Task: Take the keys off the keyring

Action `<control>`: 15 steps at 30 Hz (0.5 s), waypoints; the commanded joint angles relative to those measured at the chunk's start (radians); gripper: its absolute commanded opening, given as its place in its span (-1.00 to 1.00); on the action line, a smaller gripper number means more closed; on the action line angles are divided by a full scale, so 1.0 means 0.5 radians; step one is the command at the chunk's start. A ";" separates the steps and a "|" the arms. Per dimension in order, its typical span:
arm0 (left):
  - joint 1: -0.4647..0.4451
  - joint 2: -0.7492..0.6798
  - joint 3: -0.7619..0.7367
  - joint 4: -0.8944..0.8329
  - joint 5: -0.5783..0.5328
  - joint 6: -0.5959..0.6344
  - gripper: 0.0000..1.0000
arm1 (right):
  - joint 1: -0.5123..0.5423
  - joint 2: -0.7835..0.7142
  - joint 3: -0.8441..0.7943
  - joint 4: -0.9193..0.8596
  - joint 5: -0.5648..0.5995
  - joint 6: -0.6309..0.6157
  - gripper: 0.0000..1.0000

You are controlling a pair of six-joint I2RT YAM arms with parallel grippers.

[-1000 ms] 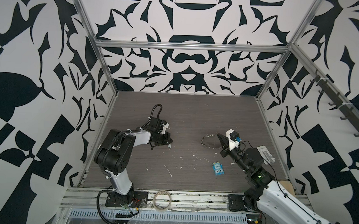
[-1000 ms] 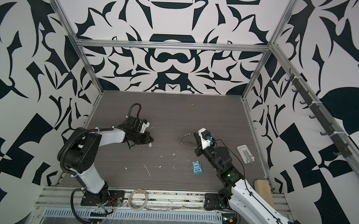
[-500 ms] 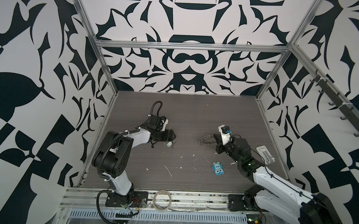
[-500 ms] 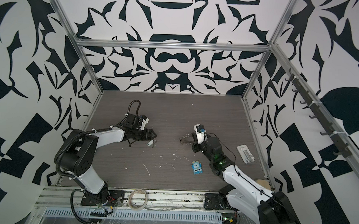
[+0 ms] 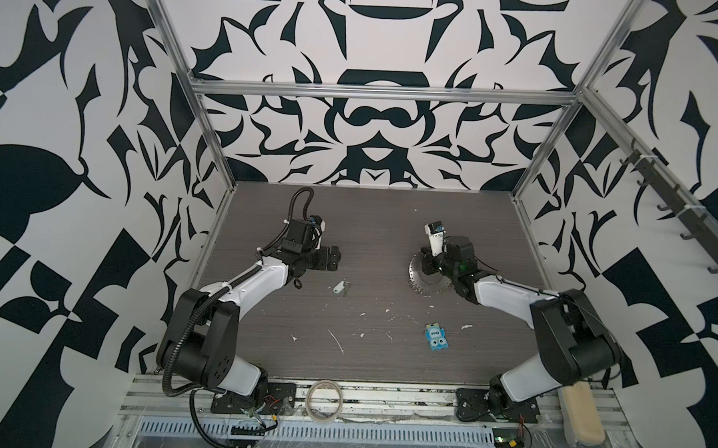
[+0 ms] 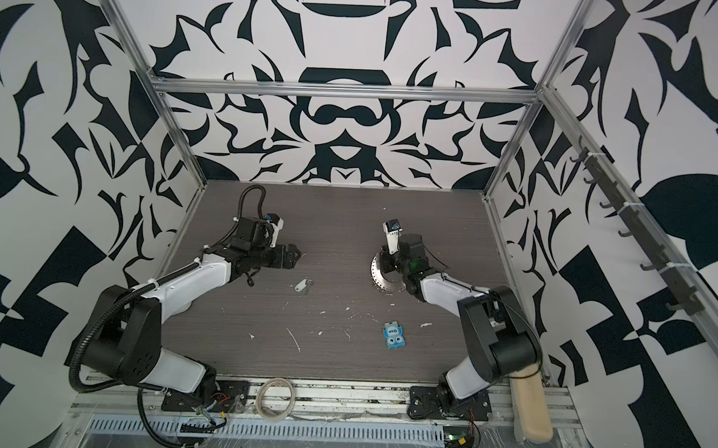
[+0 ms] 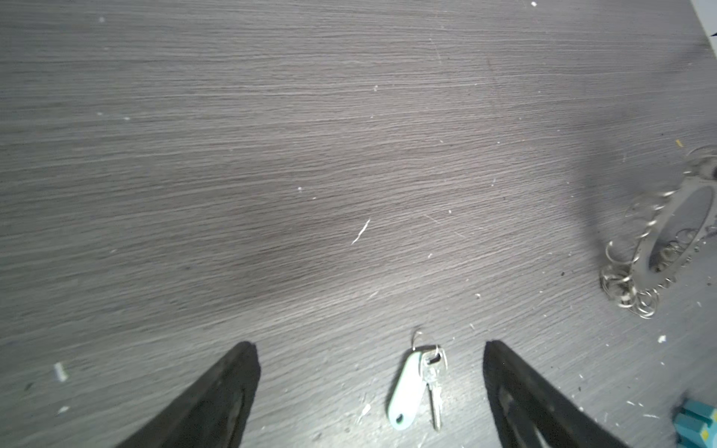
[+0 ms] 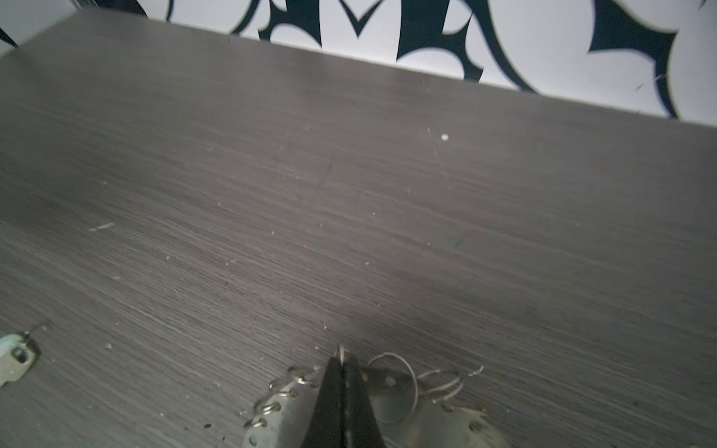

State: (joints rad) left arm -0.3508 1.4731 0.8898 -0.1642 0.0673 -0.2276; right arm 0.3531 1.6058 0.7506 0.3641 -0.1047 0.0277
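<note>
The keys (image 7: pixel 405 388), a white fob with a small silver key on a ring, lie flat on the table, apart from the keyring; both top views show them (image 5: pixel 341 288) (image 6: pixel 303 285). My left gripper (image 7: pixel 368 345) hovers just behind them, open and empty, also in both top views (image 5: pixel 335 258) (image 6: pixel 295 256). The keyring (image 5: pixel 423 280) (image 6: pixel 382 278), a grey disc rimmed with split rings, stands tilted at centre right. My right gripper (image 8: pixel 342 358) is shut on its rim, with a small ring poking out between the tips. The left wrist view shows the keyring (image 7: pixel 640 252) off to one side.
A blue cartoon-faced packet (image 5: pixel 436 337) (image 6: pixel 394 336) lies nearer the front, right of centre. White scraps dot the tabletop. A translucent tape roll (image 5: pixel 324 399) sits on the front rail, and a pale wooden handle (image 5: pixel 582 413) lies at the front right corner.
My left gripper has opened, let the keys drop onto the table and drawn back a little. My right gripper has swung toward the back over the keyring, tilting it up.
</note>
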 commanded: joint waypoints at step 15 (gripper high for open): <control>0.119 -0.353 -0.086 -0.033 -0.033 0.136 0.99 | -0.017 0.077 0.555 -0.767 -0.112 0.012 0.26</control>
State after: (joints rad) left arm -0.3042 1.3415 0.8658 -0.1757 0.0452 -0.1783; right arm 0.3515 1.7046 0.9745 0.0662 -0.1574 0.0364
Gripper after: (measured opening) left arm 0.994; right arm 0.557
